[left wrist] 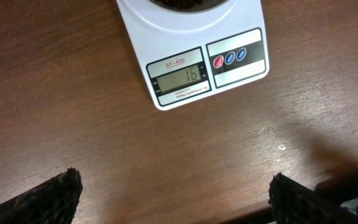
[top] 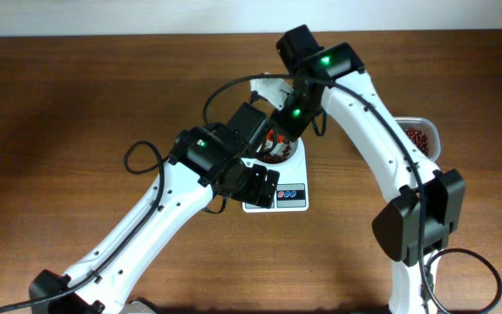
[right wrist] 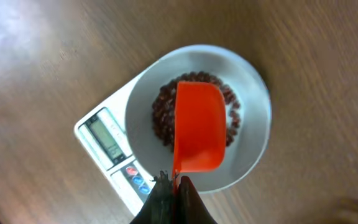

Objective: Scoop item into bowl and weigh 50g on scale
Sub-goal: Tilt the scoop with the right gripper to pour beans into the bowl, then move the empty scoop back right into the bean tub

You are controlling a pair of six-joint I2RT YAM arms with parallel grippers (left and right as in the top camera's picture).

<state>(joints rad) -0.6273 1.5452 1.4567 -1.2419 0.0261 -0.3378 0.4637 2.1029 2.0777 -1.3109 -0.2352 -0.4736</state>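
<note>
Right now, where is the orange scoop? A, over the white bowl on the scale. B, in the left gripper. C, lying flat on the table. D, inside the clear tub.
A: the right wrist view shows the orange scoop, held by the right gripper, over the beans in the bowl on the scale.

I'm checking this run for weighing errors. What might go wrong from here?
The scoop in the right gripper hangs over the bowl; touching its rim would likely skew the scale reading. Tipped near the rim, beans may bounce onto the table. The display seems to read 16, so later full scoops could overshoot 50.
</note>
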